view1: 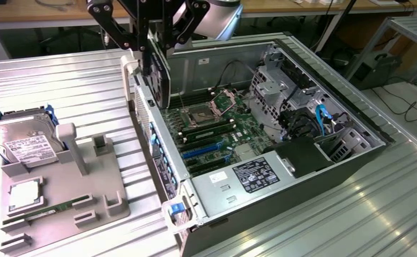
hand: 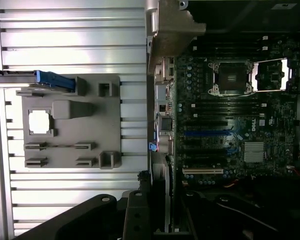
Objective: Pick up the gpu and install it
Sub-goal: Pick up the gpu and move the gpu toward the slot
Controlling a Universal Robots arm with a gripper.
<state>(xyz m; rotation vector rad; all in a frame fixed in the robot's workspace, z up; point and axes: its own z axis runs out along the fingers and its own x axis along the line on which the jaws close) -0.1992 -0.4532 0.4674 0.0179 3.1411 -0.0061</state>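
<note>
Near the top of the exterior view, left of centre, the gripper (view1: 153,45) has its fingers closed on the upper edge of the gpu (view1: 158,80). The dark card hangs upright and edge-down, clear of any slot. Its lower end is level with the rear wall of the open computer case (view1: 323,176), above the edge of the motherboard (view1: 216,128) nearest that wall. Whether the card touches the wall cannot be told.

The case lies on its side on the ribbed metal bench (view1: 73,80), open face up, showing the CPU socket (view1: 194,115) and the labelled power supply (view1: 255,174).

At the exterior view's lower left sits a grey parts holder (view1: 112,182). A hard drive (view1: 22,142) stands in it, with a processor chip (view1: 24,195) and a RAM stick (view1: 47,210) lying flat below.

From the wrist view, the gpu (hand: 162,190) appears edge-on between the dark fingers of the gripper (hand: 162,215), over the seam between the case wall and the motherboard (hand: 230,125). The holder (hand: 70,125) lies well apart on the bench.
</note>
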